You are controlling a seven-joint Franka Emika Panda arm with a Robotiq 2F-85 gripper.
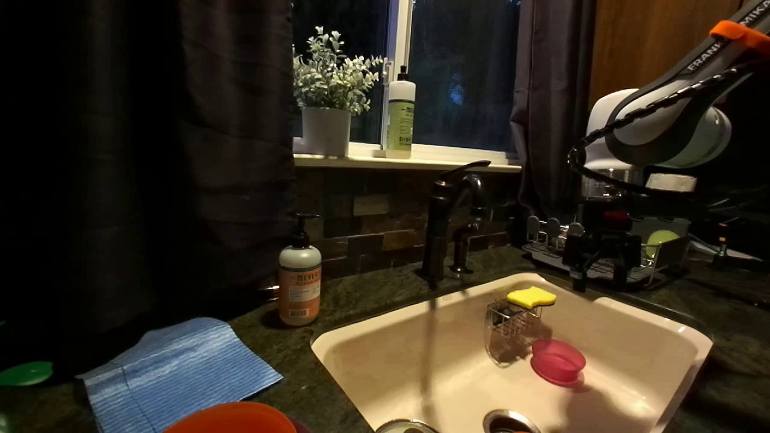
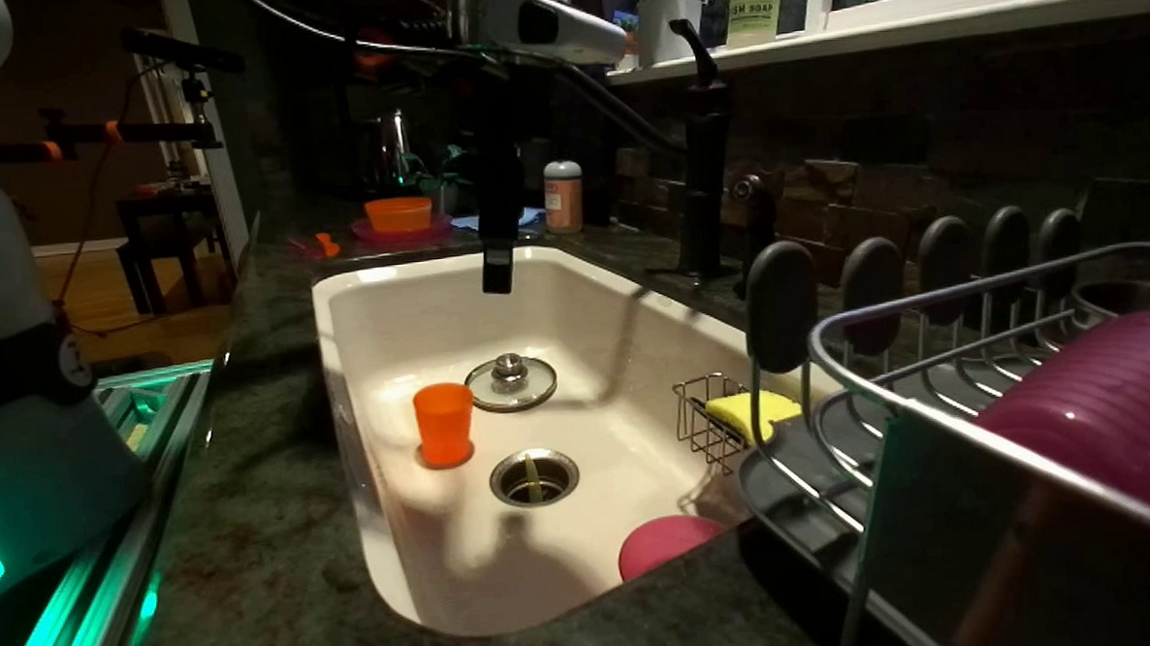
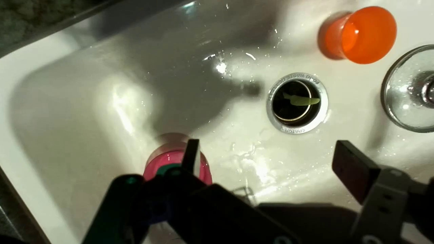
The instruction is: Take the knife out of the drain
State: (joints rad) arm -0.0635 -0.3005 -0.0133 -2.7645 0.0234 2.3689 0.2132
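Observation:
A small yellow-green knife [image 3: 301, 100] sits in the round metal drain [image 3: 273, 119] in the wrist view, one end resting towards the drain's rim. It also shows as a thin upright sliver [image 2: 532, 475] inside the drain [image 2: 532, 454] in an exterior view; how deep its lower end goes is hidden. In the other picture from outside, only part of the drain [image 1: 504, 413] shows and the knife is out of view. My gripper [image 3: 268, 150] is open and empty, held above the sink, with its fingers wide apart. It also shows in both exterior views [image 1: 601, 276] [image 2: 497, 273].
An orange cup [image 2: 444, 424] and a glass lid [image 2: 529, 388] stand in the white sink [image 2: 341, 304] near the drain. A pink bowl [image 1: 558, 362] lies below a wire basket [image 1: 511, 322] with a yellow sponge [image 1: 532, 297]. A faucet [image 1: 438, 228] and dish rack [image 2: 855, 398] border the sink.

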